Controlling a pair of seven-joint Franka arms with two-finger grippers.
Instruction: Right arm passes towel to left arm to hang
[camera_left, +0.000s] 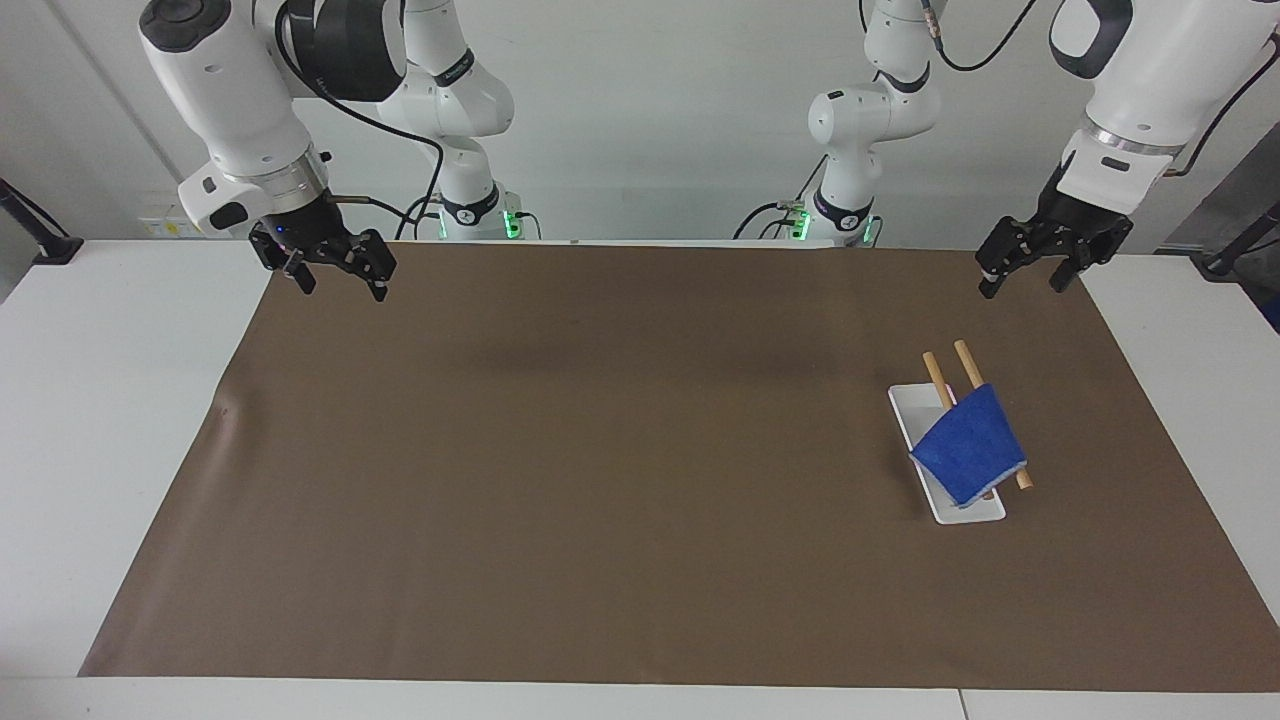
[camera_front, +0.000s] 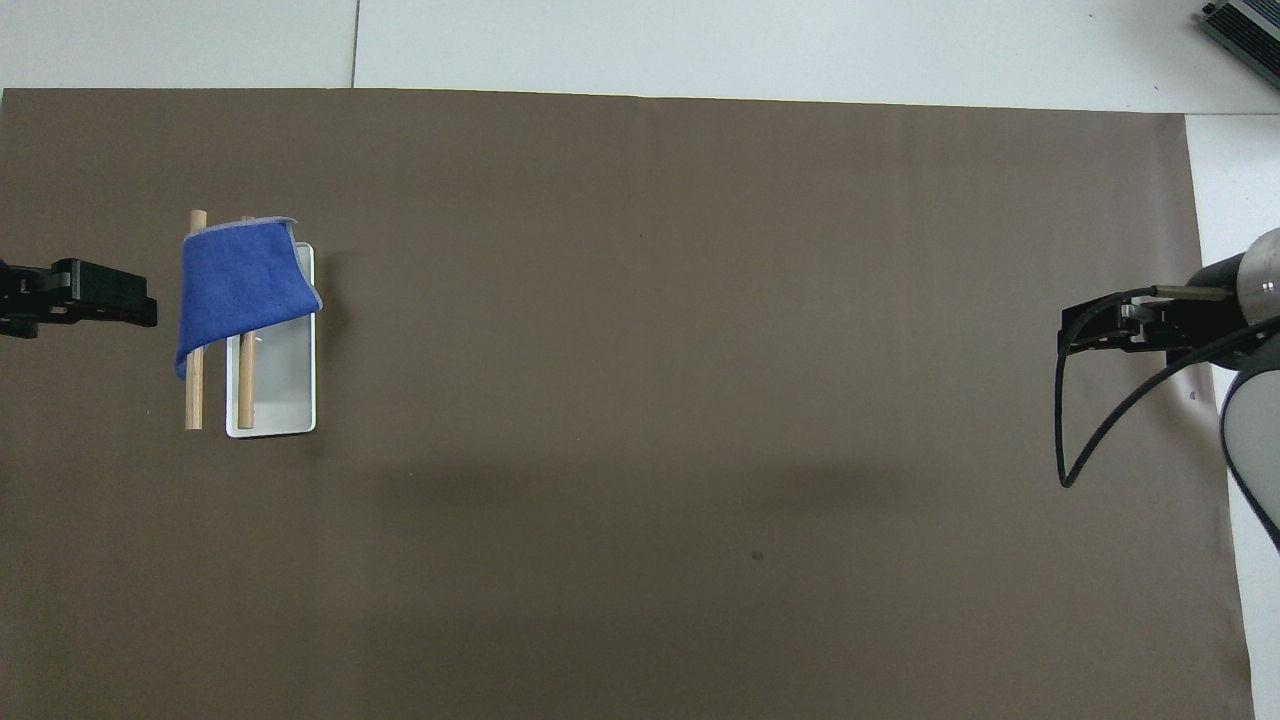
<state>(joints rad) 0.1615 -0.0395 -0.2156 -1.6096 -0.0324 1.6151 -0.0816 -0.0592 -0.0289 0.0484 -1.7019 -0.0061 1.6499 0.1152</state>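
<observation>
While towel drapes rack, both grippers' jaws apart, over mat sides

Blue towel draped over wooden rack bars.

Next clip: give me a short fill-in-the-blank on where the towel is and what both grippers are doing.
1. The blue towel is draped over two ____ bars.
2. The bars stand on a ____ tray.
3. The rack is toward the ____ arm's end of the table.
4. The left gripper and the right gripper are both ____ and hold nothing.

Missing words: wooden; white; left; open
</observation>
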